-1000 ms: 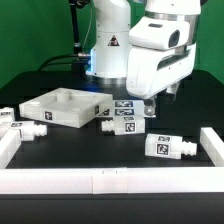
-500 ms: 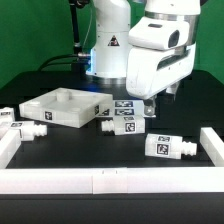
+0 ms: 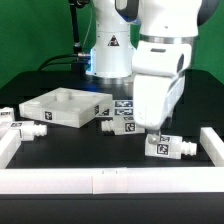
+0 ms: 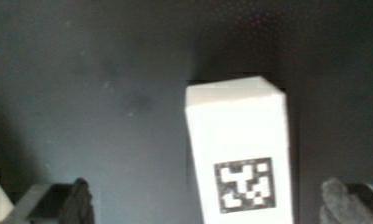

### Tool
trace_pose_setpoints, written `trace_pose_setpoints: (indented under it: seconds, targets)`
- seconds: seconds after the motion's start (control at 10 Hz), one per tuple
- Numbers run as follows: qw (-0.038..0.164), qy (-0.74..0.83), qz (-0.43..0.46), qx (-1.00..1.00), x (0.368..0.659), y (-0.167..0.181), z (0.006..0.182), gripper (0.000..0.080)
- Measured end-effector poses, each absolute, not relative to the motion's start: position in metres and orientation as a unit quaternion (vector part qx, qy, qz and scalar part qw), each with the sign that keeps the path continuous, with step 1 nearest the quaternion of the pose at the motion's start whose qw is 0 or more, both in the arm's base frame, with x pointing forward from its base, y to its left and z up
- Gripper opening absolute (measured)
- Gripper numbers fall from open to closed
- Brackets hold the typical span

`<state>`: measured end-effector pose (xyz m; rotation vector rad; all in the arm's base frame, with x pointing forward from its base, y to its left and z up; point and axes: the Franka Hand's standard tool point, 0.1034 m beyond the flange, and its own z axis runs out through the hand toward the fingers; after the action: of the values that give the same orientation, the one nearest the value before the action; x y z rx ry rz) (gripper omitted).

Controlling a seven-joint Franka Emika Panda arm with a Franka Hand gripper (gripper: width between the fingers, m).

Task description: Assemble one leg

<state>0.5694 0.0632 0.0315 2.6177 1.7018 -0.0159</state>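
A white leg [image 3: 169, 147] with a black-and-white tag lies on the black table at the exterior view's right. My gripper [image 3: 156, 131] hangs just above its left end. In the wrist view the same leg [image 4: 240, 140] lies lengthwise between my two dark fingertips [image 4: 64, 200], which stand wide apart on either side of it without touching it. The gripper [image 4: 209, 205] is open and empty. Another leg [image 3: 120, 125] lies mid-table, and two more legs [image 3: 27, 127] lie at the left.
A large flat white square panel [image 3: 62, 106] with a raised rim lies at the left. The marker board [image 3: 124, 106] lies behind the middle leg. A white wall [image 3: 100, 180] fences the table's front and sides.
The arm has swung forward and down from in front of the marker board's right end to just over the right-hand leg. The parts on the table have not moved.
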Motion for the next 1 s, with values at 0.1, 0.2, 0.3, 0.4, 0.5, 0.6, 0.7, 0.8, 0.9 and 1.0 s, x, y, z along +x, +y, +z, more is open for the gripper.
trace_pose_setpoints:
  seconds: [0.1,0.2,0.3,0.4,0.5,0.6,0.7,0.8,0.9,1.0]
  targets:
    - [0.007,0.541,-0.002,0.841,0.563,0.069,0.025,0.0649]
    - [0.004,0.544,-0.007,0.839,0.558,0.066,0.019,0.0649]
    - [0.001,0.548,-0.011,0.836,0.556,0.062,0.013,0.0649]
    - [-0.001,0.548,-0.012,0.836,0.554,0.062,0.009,0.0649]
    - [-0.002,0.548,-0.014,0.836,0.552,0.062,0.007,0.0649]
    - [-0.002,0.548,-0.013,0.836,0.553,0.062,0.008,0.0649]
    - [-0.002,0.548,-0.013,0.836,0.553,0.062,0.008,0.0522]
    - [-0.002,0.548,-0.013,0.836,0.553,0.062,0.008,0.0383]
    - [-0.002,0.548,-0.013,0.836,0.553,0.062,0.008,0.0383]
    - [-0.001,0.548,-0.013,0.836,0.553,0.062,0.008,0.0265]
